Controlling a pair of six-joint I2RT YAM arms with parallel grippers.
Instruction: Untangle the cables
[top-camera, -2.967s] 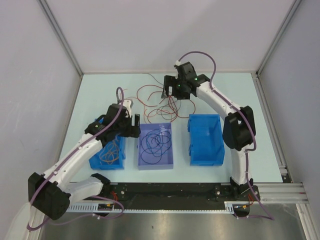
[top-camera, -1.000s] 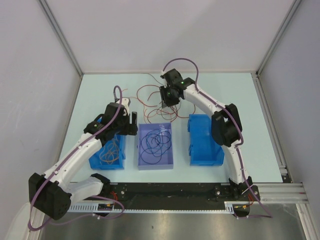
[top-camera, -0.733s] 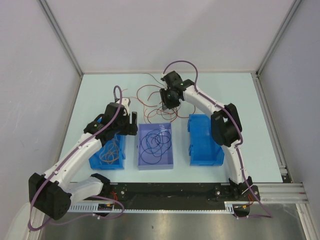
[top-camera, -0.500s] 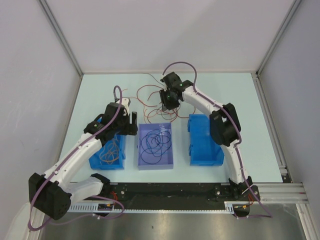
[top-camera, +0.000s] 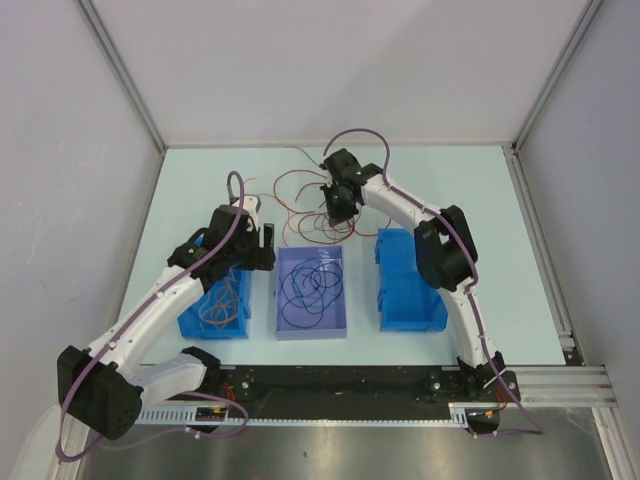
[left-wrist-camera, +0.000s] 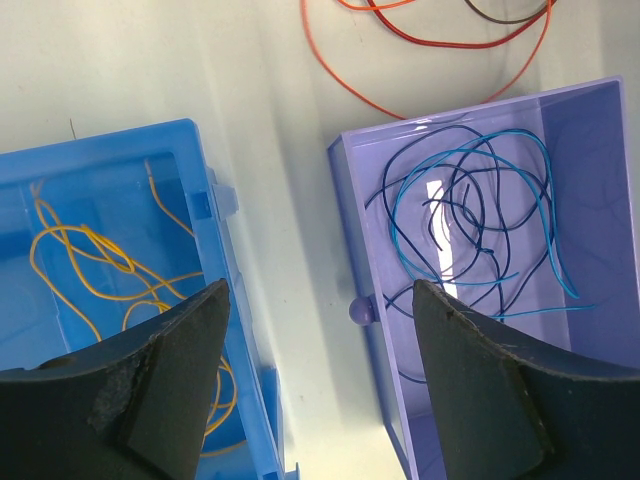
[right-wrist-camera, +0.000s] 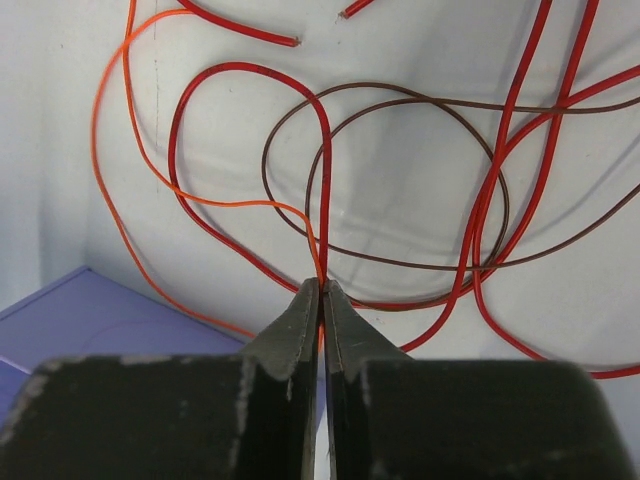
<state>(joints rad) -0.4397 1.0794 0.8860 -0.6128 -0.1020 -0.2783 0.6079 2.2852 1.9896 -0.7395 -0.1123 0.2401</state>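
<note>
Right hand (right-wrist-camera: 321, 285) nips a red cable (right-wrist-camera: 326, 200) on the table (right-wrist-camera: 400, 180), perhaps an orange cable (right-wrist-camera: 230, 204) too; left hand (left-wrist-camera: 318, 296) hangs wide above the blue bin (left-wrist-camera: 200, 160) and the purple bin (left-wrist-camera: 345, 200).

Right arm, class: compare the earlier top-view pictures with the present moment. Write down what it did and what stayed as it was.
The right pincer swung left and towards the near edge, came down to the table and shut on a red cable. The left pincer stayed open, hanging over the blue bin and the purple bin. Neither bin moved.
</note>
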